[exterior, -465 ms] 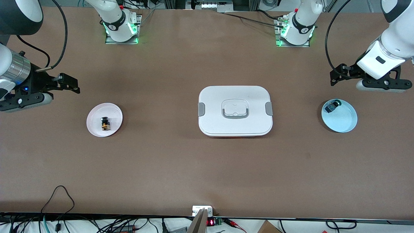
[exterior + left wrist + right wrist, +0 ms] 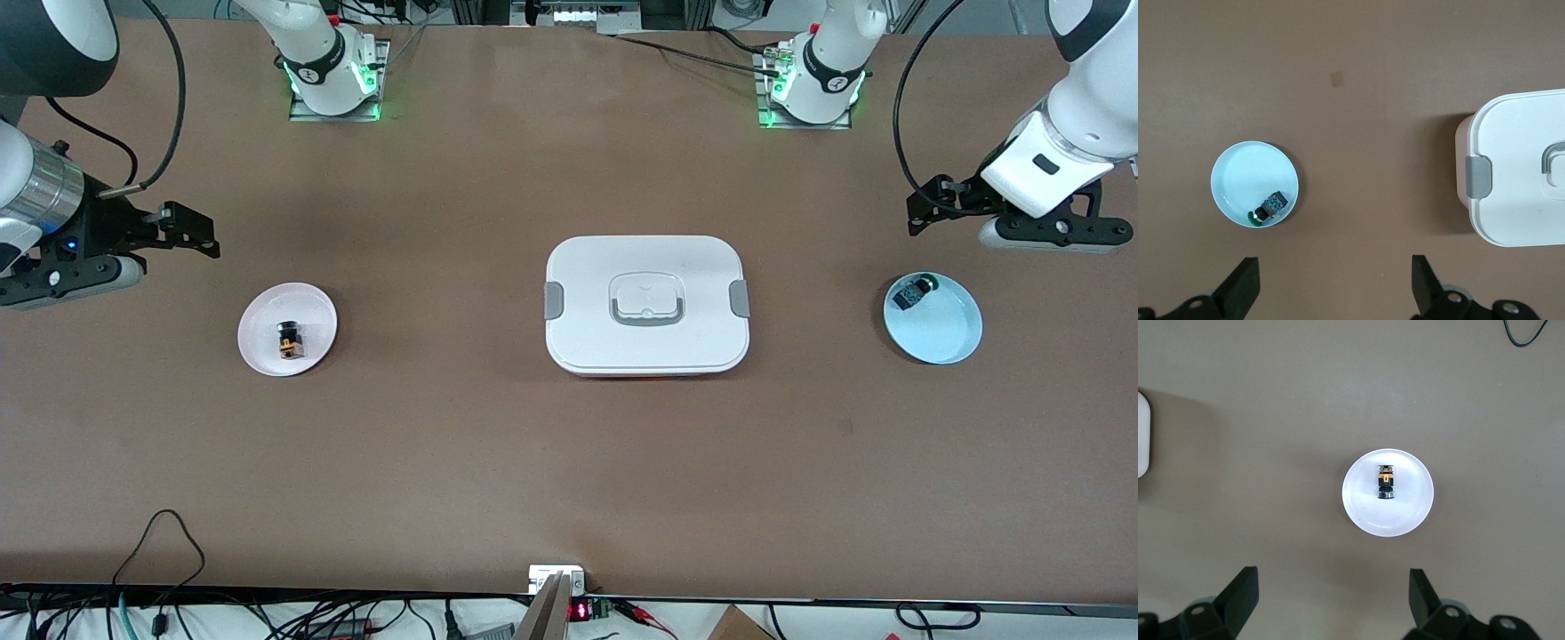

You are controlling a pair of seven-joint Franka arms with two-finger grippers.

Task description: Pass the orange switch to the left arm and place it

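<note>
orange switch (image 2: 289, 340) on plate (image 2: 267, 351), untouched

Box (image 2: 1518, 177) cut off by left wrist pic's edge, only one clip end + part of handle showing; in right wrist pic just a sliver of it at the frame edge. Left hand (image 2: 1335, 283) and right hand (image 2: 1331, 600) seen in own wrist pics as finger tips only, rest out of frame. Orange switch (image 2: 289, 340) and blue-and-black component (image 2: 913, 292) too small in front pic for any detail.
</note>
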